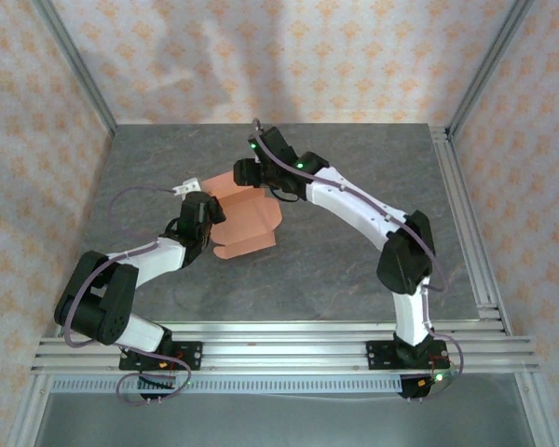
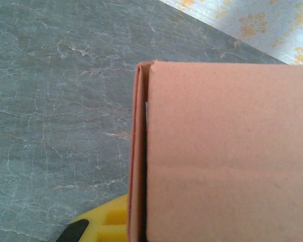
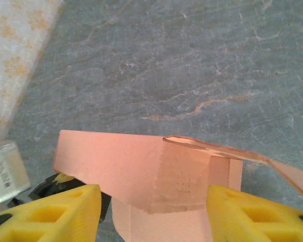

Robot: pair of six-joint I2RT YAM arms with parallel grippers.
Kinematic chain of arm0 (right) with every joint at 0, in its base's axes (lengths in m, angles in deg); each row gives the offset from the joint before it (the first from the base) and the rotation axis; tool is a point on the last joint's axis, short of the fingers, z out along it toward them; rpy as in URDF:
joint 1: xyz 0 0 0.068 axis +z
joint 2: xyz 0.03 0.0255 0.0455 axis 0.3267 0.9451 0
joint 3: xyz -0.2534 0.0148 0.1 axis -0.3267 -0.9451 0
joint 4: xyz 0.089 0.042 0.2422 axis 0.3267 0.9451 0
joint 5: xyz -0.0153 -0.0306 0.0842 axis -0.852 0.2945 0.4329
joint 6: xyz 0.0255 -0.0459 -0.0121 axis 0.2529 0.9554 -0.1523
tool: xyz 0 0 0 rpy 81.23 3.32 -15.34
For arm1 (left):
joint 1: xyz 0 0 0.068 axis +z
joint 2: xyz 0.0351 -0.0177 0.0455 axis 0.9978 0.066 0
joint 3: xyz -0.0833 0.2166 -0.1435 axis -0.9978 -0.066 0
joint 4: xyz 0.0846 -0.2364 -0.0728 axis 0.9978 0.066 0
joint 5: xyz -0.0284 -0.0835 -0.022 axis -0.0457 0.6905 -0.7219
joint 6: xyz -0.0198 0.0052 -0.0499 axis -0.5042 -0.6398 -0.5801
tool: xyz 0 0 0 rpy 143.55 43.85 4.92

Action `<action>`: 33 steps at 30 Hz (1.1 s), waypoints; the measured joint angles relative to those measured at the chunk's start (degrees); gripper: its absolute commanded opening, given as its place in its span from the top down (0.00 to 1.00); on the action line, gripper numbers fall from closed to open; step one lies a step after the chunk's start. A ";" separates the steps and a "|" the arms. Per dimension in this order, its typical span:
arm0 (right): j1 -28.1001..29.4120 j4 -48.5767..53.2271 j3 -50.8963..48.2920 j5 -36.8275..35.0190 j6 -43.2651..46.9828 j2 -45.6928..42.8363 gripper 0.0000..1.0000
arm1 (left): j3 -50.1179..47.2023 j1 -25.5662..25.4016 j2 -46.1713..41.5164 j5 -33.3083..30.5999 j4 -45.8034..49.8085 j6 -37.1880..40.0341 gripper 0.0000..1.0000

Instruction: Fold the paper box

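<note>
My left tool [image 1: 205,212] pinches the paper box [image 1: 250,222] on the bench [image 1: 354,279]; my right tool [image 3: 154,209] stands wide astride its far end. Best to press squarely along the crease, gently.

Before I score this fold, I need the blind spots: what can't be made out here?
- Left wrist: the paper box hides one finger of the left claw; its right side is cut off by the frame.
- Top: the left claw covers the box's left edge; tabs too small to tell.
- Right wrist: the box's bottom runs off the lower edge between the fingers of the right claw; white item blurred.
</note>
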 measured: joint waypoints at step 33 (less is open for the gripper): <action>-19.47 -19.93 -30.60 36.09 17.66 -15.47 0.59 | 4.59 0.48 -1.20 23.02 7.41 2.58 1.00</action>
